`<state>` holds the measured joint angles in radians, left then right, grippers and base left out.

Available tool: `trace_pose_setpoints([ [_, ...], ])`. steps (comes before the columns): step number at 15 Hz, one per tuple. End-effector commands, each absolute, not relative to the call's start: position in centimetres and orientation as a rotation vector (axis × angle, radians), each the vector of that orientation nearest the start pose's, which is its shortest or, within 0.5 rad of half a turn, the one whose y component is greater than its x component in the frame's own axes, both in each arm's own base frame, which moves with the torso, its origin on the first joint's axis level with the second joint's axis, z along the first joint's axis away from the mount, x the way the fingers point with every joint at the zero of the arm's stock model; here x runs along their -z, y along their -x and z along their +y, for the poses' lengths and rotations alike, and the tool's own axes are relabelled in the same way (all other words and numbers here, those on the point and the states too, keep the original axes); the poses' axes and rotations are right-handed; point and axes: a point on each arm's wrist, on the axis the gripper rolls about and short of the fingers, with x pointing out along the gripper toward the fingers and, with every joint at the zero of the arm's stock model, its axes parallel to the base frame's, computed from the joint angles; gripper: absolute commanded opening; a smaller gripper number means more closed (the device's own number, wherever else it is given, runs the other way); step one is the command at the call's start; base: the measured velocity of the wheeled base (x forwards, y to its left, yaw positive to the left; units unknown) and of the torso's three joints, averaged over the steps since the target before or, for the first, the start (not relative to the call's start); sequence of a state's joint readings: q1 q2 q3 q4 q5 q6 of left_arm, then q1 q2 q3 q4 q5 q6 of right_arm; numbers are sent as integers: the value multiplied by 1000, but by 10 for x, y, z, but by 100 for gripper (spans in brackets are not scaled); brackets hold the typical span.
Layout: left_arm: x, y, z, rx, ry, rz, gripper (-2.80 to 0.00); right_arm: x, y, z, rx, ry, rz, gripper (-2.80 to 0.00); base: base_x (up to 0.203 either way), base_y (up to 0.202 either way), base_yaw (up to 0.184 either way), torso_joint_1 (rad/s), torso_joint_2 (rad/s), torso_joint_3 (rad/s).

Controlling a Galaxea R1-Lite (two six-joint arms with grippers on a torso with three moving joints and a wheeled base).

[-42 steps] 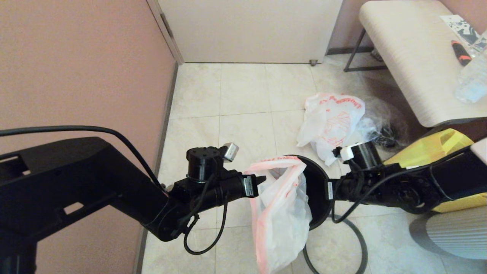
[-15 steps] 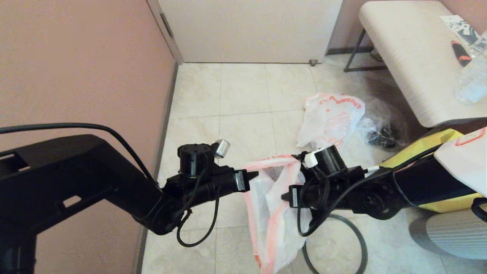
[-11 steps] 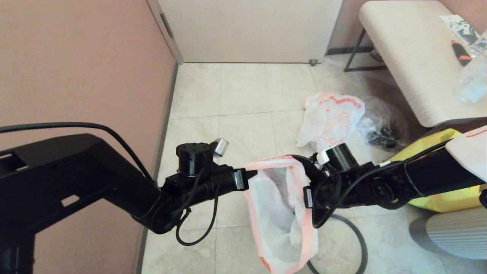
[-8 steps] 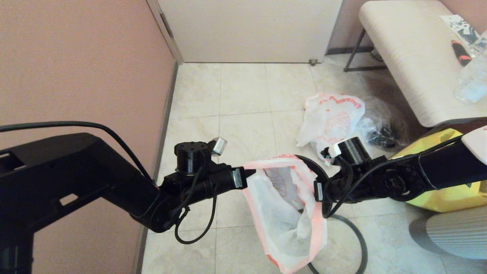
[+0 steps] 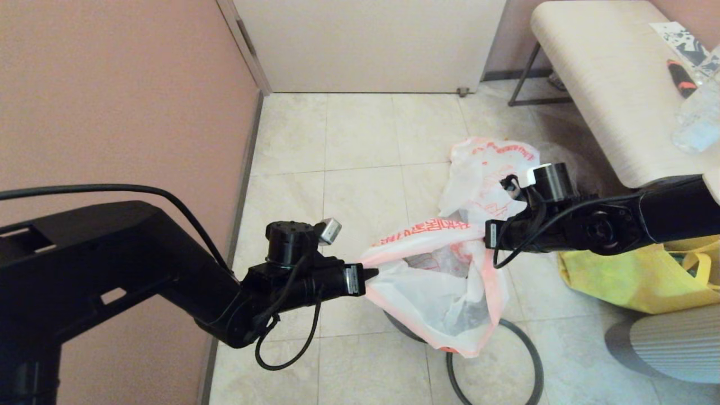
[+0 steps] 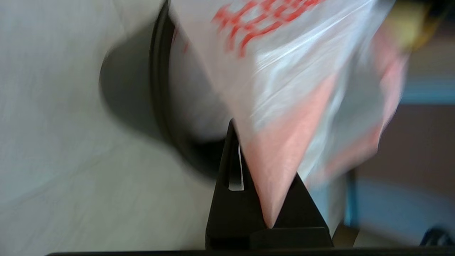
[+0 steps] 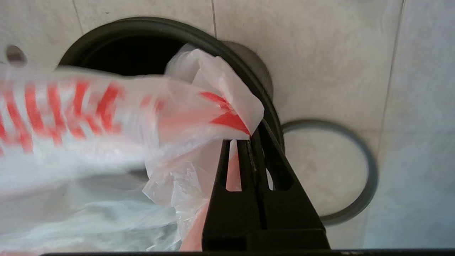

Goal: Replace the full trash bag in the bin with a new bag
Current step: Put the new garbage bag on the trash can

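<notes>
Surroundings: a full trash bag (image 5: 488,169) lies on the tiled floor (image 5: 360,146) at about 1 o'clock from the bin, beside the right arm; a yellow tote (image 5: 635,275) sits at 3 o'clock, and a pale desk (image 5: 607,84) carrying a clear bottle (image 5: 697,121) stands at 2 o'clock.
Loose hoop: a dark-grey hoop (image 5: 529,360) (image 7: 359,170) lies flat on the floor just beside the bin, at about 4 o'clock, partly hidden under the hanging bag.
Obstruction: the bin (image 7: 149,39) (image 6: 160,96) is almost wholly covered in the head view by the new bag; only a dark sliver of it is seen below the plastic.
New bag: the new bag (image 5: 444,275) (image 6: 295,81) (image 7: 117,117) is stretched wide over the bin mouth, its lettered edge pulled taut between the two hands, its body sagging toward 5 o'clock.
Change: against the picture a second ago, the bag mouth is spread far wider, and the right arm is seen swung out toward 2 o'clock, away from the left.
Left hand: the left hand (image 5: 372,274) (image 6: 265,199) is clamped on the bag's red-edged rim at 9 o'clock of the bin.
Right hand: the right hand (image 5: 482,236) (image 7: 250,142) is pinched tight on the opposite rim, at about 1 o'clock.
</notes>
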<state>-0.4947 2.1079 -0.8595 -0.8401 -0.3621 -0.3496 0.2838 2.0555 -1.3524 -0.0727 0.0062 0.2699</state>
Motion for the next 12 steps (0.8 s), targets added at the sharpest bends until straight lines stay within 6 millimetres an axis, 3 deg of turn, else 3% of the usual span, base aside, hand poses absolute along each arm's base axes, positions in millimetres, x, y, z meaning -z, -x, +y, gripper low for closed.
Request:
trace_pose_setpoints([
  [1, -69, -311, -174, 753, 231, 627, -280, -132, -401, 119, -206, -124, 689, -280, 0, 0, 0, 0, 0, 0],
  [3, -60, -293, -166, 752, 185, 686, -280, -134, -401, 122, -225, -110, 672, -280, 0, 0, 0, 0, 0, 0],
  [5, -52, -287, -164, 757, 157, 714, -280, -146, -407, 124, -253, -126, 585, -280, 0, 0, 0, 0, 0, 0],
  [6, -46, -288, -166, 759, 153, 726, -280, -149, -407, 124, -257, -127, 568, 0, 0, 0, 0, 0, 0, 0],
  [10, -39, -297, -166, 745, 173, 703, -280, -172, -379, 116, -266, -118, 556, 0, 0, 0, 0, 0, 0, 0],
  [12, -41, -298, -167, 743, 185, 701, -280, -169, -361, 111, -268, -92, 600, 0, 0, 0, 0, 0, 0, 0],
])
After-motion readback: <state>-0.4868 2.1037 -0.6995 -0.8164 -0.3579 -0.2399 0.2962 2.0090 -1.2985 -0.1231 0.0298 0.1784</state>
